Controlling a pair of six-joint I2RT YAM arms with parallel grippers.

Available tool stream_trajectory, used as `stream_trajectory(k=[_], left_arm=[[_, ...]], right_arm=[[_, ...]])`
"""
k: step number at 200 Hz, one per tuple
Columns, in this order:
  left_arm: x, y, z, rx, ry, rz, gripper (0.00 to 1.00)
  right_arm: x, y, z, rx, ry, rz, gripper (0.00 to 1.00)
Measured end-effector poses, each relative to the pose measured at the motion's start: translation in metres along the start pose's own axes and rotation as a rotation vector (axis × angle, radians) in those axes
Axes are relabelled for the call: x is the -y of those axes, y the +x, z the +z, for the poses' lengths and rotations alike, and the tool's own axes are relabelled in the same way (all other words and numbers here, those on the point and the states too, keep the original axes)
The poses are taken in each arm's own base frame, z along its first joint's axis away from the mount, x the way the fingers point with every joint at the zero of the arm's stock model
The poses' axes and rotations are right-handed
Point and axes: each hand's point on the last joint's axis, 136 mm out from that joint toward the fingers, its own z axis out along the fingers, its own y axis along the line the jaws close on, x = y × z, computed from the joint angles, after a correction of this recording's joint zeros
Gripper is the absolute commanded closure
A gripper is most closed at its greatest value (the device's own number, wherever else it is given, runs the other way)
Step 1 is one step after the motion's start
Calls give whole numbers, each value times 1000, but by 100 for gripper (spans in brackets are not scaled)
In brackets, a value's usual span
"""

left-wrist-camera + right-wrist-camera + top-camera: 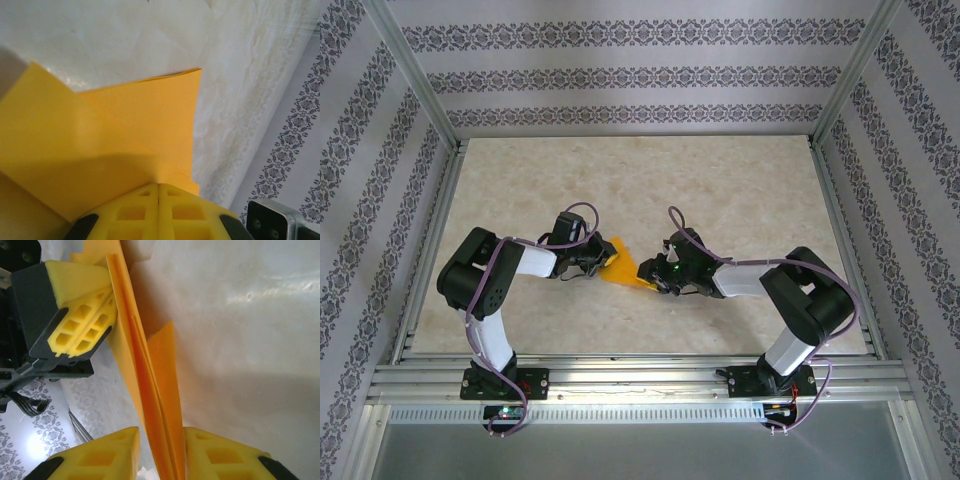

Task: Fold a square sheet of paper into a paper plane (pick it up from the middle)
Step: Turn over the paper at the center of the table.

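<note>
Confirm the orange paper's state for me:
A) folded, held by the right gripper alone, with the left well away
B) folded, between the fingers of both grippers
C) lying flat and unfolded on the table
B: the orange paper shows creased layers. It is pinched in the closed left gripper, and its edge runs between the spread fingers of the right gripper.

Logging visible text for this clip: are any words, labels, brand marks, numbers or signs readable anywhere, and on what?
None can be read.
The orange paper is plain, with no print.
The left gripper and right gripper show no markings.
The wallpaper has an ornamental pattern without letters.
</note>
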Motion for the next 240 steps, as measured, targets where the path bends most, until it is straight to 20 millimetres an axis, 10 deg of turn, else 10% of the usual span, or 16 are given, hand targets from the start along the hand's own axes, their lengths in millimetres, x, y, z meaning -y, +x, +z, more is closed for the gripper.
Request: stream_trajectory(k=[96,160,240], left_arm=[[30,2,-31,43,19,99,69],[112,0,-122,273,97,408,60],[100,-2,-185,517,22,526,48]], right_arm=[[-14,-9,-13,13,-64,-121,98],[-41,-16,-74,154,46,-444,100],[-38,-38,-150,350,531,-877,100]])
